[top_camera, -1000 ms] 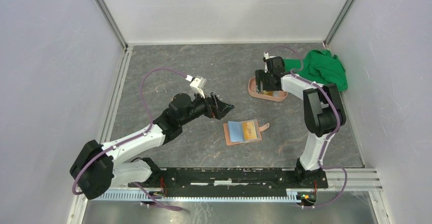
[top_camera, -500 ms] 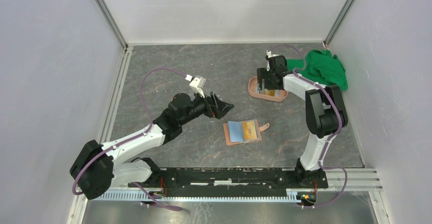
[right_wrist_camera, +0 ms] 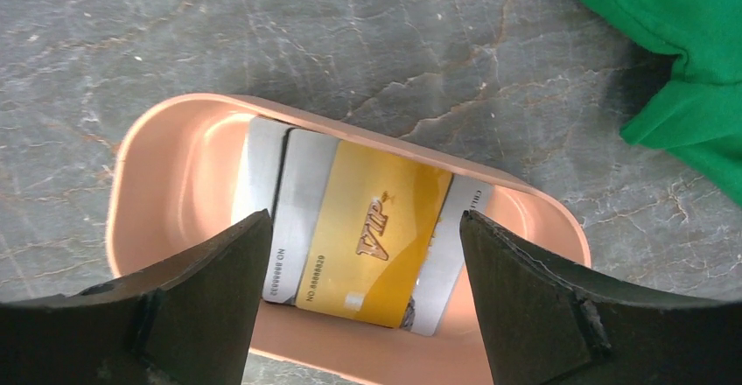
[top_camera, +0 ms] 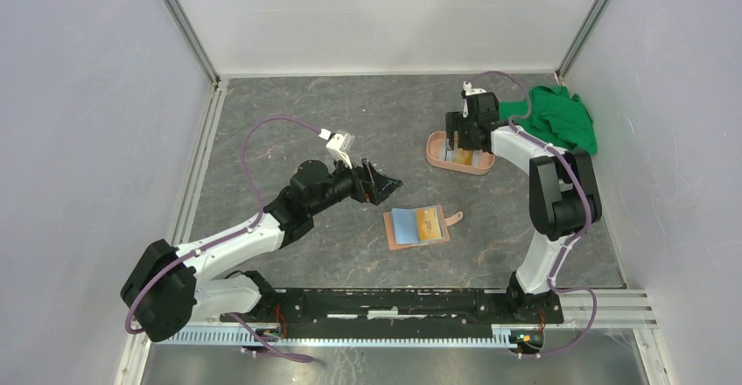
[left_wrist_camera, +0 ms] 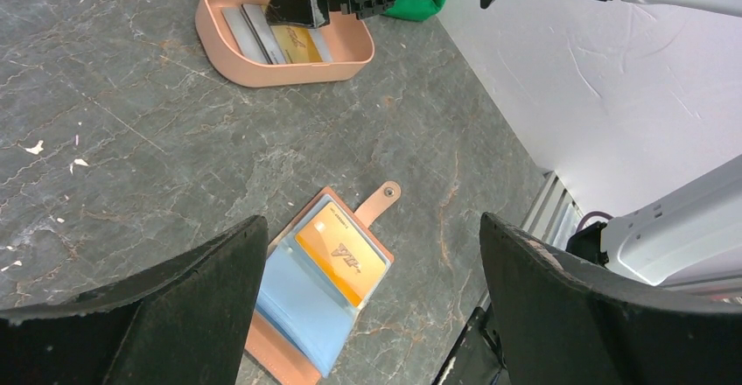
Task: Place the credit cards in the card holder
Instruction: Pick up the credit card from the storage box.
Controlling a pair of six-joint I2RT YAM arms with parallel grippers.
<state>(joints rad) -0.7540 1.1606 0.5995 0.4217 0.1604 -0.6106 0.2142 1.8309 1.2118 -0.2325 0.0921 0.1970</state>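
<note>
The card holder (top_camera: 417,227) lies open on the table, tan with a snap tab; an orange card (left_wrist_camera: 341,255) sits in its right pocket beside a light blue sleeve. More credit cards lie in the pink tray (right_wrist_camera: 131,166): a gold one (right_wrist_camera: 376,232) on top of grey-white ones (right_wrist_camera: 297,201). My right gripper (right_wrist_camera: 365,219) hovers open just above that pile, with a finger on either side and nothing held. Left of the card holder (left_wrist_camera: 319,311) and above it, my left gripper (top_camera: 389,184) stands open and holds nothing.
A crumpled green cloth (top_camera: 556,118) lies at the back right corner, just beyond the pink tray (top_camera: 437,153). White walls close in the table at the back and on both sides. A metal rail runs along the near edge.
My right gripper has shifted slightly right and toward the back over the pink tray. The left arm and the card holder have not moved.
</note>
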